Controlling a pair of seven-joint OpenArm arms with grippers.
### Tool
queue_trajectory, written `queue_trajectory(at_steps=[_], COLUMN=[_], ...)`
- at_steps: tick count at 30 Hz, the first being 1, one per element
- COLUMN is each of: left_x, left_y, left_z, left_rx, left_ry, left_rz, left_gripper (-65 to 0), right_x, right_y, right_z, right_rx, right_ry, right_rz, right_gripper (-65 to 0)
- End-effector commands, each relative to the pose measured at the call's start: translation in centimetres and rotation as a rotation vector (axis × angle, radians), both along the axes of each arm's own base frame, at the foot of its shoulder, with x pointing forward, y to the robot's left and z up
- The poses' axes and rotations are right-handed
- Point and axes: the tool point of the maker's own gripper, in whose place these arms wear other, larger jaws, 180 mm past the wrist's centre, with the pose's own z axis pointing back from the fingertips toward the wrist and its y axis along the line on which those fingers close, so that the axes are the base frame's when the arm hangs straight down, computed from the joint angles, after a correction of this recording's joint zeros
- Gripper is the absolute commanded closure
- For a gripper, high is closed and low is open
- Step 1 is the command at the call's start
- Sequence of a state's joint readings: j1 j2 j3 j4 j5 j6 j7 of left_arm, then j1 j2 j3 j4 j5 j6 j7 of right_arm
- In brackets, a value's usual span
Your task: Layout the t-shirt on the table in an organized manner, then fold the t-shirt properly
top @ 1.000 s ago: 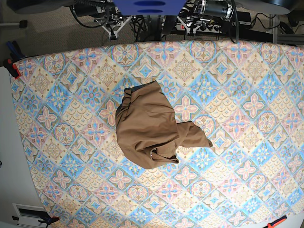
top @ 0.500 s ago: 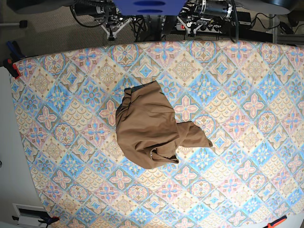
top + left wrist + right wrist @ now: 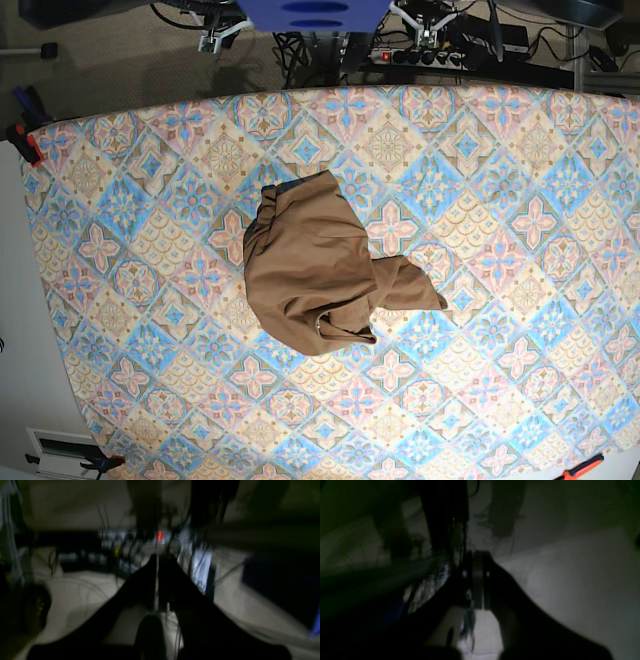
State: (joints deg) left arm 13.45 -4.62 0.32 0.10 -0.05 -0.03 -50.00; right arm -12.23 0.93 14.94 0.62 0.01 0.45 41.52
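Note:
The tan-brown t-shirt (image 3: 312, 268) lies crumpled in a heap near the middle of the table (image 3: 520, 200), with a flap of fabric pointing right and a bit of darker collar at its top. No gripper touches it. In the blurred, dark left wrist view my left gripper (image 3: 157, 558) is shut, fingers pressed together with nothing between them, over the floor and cables. The right wrist view is just as dark. There my right gripper (image 3: 478, 555) is shut and empty too. Both wrist views miss the t-shirt and the table.
Behind the table's far edge stand a blue mount (image 3: 315, 12), cables and a power strip (image 3: 420, 55). Clamps grip the cloth at the left edge (image 3: 22, 140) and at the front corners (image 3: 582, 466). A white surface borders the table on the left.
At the top of the base view, the arm parts behind the table have shifted and pulled further out of frame. The t-shirt has not moved.

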Motion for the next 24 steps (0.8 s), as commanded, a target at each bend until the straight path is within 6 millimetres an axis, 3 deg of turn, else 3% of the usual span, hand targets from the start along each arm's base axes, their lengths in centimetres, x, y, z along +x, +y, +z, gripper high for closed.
queue_trajectory(at_steps=[1,3,4,7,10,12,14,17,21,24], left_x=[-0.8,-0.2,-0.7,0.2,1.2,2.0,2.7,4.1,5.6,6.0], left_y=[0.1,0.0,0.0,0.0,-0.2,-0.3,-0.7,-1.2,-1.7,-1.9], left_z=[0.7,2.2,2.4,2.6,3.2,4.1,5.9,9.7,14.0,15.9], left_rx=[-0.001,-0.004,-0.004,-0.006,-0.011,-0.015,-0.025,-0.042,-0.057,-0.064], left_ry=[-0.036,-0.146,-0.151,-0.176,-0.227,-0.282,-0.364,-0.503,-0.635,-0.685], left_rz=[0.005,0.002,0.004,0.004,0.002,0.001,-0.002,-0.007,-0.009,-0.007], left_gripper=[0.0,0.0,0.0,0.0,0.0,0.0,0.0,0.0,-0.1,-0.3], right_x=[-0.9,-1.3,-1.3,-1.3,-2.3,-2.0,-1.3,-1.9,2.6,3.2], right_y=[-0.9,-1.2,-1.4,-1.8,-1.9,-2.0,-2.2,-3.3,-6.7,-7.4], right_z=[0.7,2.3,3.1,5.4,5.7,6.0,6.4,7.8,12.8,16.6], right_rx=[-0.025,-0.055,-0.069,-0.107,-0.113,-0.117,-0.125,-0.161,-0.273,-0.325], right_ry=[-0.031,-0.123,-0.167,-0.299,-0.294,-0.315,-0.348,-0.393,-0.627,-0.736], right_rz=[-0.005,-0.004,-0.003,0.000,0.003,0.006,0.009,-0.009,-0.033,-0.036], right_gripper=[0.0,0.0,0.0,0.0,0.0,0.0,0.0,0.0,0.0,0.0])
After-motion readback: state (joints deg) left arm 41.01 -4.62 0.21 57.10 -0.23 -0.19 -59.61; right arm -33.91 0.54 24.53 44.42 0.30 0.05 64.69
